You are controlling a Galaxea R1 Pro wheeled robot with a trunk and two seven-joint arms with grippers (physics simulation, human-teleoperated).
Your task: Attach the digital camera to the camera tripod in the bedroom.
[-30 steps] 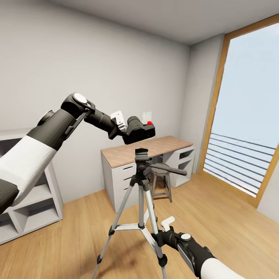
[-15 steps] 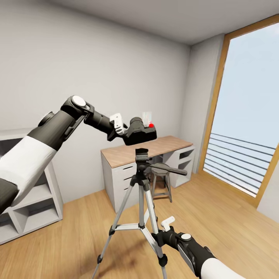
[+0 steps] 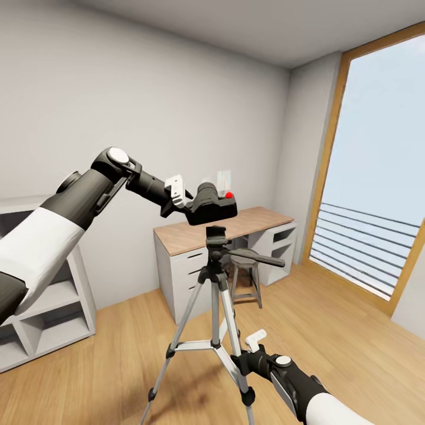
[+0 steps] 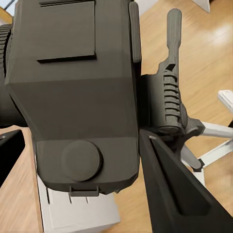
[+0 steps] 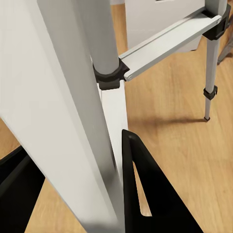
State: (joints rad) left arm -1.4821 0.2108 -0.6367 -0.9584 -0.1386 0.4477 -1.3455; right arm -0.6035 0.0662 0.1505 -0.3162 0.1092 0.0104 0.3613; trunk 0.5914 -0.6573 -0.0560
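My left pincer (image 3: 195,203) is clamped on the small black chunky digital camera (image 3: 212,206), red button on top, held just above the black head of the tall silver-legged camera tripod (image 3: 215,248), not touching. My right pincer (image 3: 239,360), low down, is closed around one silver tripod leg (image 5: 73,111). Beyond my left pincer stands the wood-topped grey bench (image 3: 236,224).

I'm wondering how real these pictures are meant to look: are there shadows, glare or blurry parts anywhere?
Head view: even, soft light, crisp throughout, no glare on the camera tripod. Left wrist view: the digital camera looms very close, flat dark, still sharp. Right wrist view: a faint shadow on the floor beside a tripod leg; the near leg looks stretched by closeness.
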